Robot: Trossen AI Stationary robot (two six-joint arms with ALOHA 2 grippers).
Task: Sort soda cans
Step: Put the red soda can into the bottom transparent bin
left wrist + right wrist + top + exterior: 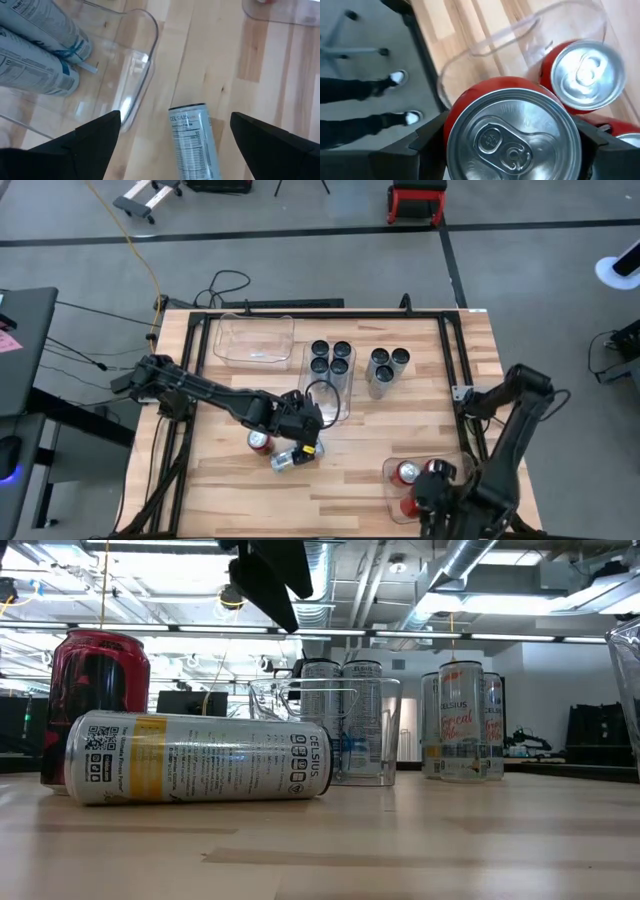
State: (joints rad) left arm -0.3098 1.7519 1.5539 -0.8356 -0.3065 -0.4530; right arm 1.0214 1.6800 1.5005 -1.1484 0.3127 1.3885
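the left pincer (300, 428) hangs open above the table (240, 490), its two dark fingers (85, 142) spread wide and grasping nothing. in the left wrist view the lying can (192, 142) sits in the gap between them, nearer one finger than the other. this silver can (288, 459) is on its side on the bare wood, just beside the pincer on the table's near side. its long axis runs roughly forward along the wrist camera's line of sight, so the fingers straddle the can's round sides rather than its ends. judged from this, the coming move is a straight descent onto the can, with a small sideways correction to centre it.

relative to the lying can:
- an upright red can (259, 441) stands touching or just beside it, on the left arm's side. it could be bumped on the way down.
- the middle bin (345, 395) lies beyond it, toward the far edge, holding four dark cans (330, 357).
- a cluster of silver-grey cans (386, 370) stands further off, beside that bin.
- a clear bin (255, 340) with no cans visible in it sits toward the far left corner.

the right pincer (432, 492) is well apart, at the near right corner over the red-can bin (392, 502). it is closed around a red can (512, 135), held upright above a free spot in that bin, beside two other red cans. the left arm is much the nearer to the lying can.
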